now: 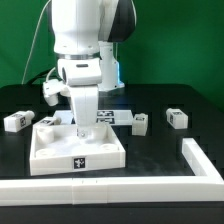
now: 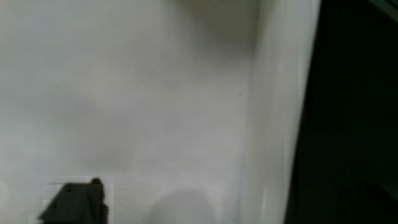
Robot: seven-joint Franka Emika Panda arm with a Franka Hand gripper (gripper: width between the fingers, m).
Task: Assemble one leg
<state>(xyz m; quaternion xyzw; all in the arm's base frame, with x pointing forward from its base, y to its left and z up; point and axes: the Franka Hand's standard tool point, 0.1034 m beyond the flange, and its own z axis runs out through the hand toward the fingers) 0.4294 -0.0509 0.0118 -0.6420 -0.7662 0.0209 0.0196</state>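
The pincer (image 1: 82, 124) stood low over the panel (image 1: 78, 152), probably to push it toward the white frame's corner. It was open. The nearest leg (image 1: 48, 122) lay just beside it, others farther out.

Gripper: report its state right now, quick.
Gripper: open. It hangs low over the panel; only one dark fingertip shows in the wrist view.
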